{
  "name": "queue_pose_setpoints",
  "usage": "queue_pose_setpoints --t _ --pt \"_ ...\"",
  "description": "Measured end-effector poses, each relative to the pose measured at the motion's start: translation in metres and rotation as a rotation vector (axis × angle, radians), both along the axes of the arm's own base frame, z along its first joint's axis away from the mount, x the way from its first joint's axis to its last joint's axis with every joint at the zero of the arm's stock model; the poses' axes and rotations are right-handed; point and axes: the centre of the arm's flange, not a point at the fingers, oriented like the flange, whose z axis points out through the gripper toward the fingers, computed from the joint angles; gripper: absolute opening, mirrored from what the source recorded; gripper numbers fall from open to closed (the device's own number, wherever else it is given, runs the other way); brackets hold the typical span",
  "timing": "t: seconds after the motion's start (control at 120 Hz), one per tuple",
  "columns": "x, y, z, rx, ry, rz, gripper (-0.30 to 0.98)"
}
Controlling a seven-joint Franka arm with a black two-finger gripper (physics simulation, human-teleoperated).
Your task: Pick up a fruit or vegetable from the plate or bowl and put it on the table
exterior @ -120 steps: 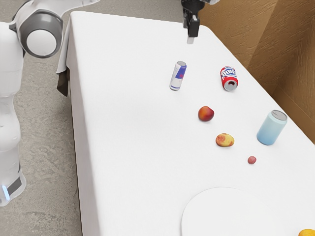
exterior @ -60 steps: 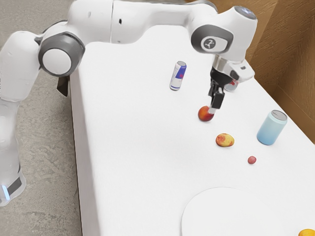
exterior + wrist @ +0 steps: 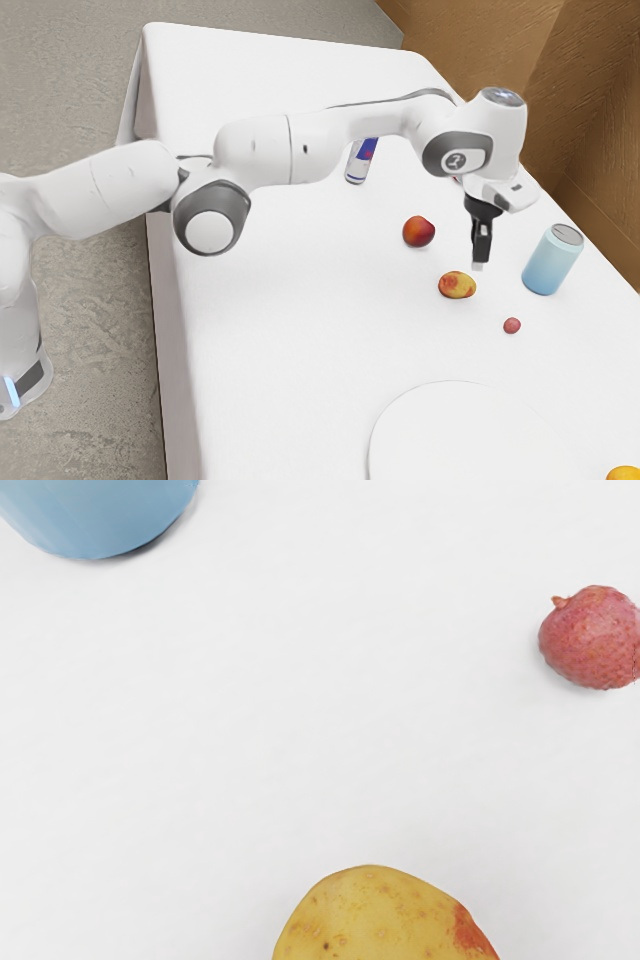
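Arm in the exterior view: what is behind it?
Behind the arm is a slim blue-and-silver can, its top covered. Near the arm's far end a red sliver peeks out; the rest is hidden.

Smooth matt white tablecloth [image 3: 290,330]; rough bumpy lychee [image 3: 592,640]; metallic-looking blue can [image 3: 550,262]

The gripper [image 3: 480,265] hangs near the mottled fruit [image 3: 457,285]. The mottled fruit lies between the red fruit [image 3: 418,231] and the pink fruit [image 3: 512,325].
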Motion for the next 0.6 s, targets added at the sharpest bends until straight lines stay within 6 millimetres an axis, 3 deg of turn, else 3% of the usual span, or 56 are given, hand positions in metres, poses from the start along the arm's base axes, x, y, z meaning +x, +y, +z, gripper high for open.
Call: queue_pose_setpoints --t 0.217,0.6 --pt "0.003 -0.005 -0.009 -0.098 0.007 0.053 0.69" --pt "0.002 0.023 -0.029 -0.166 0.105 0.246 0.69"
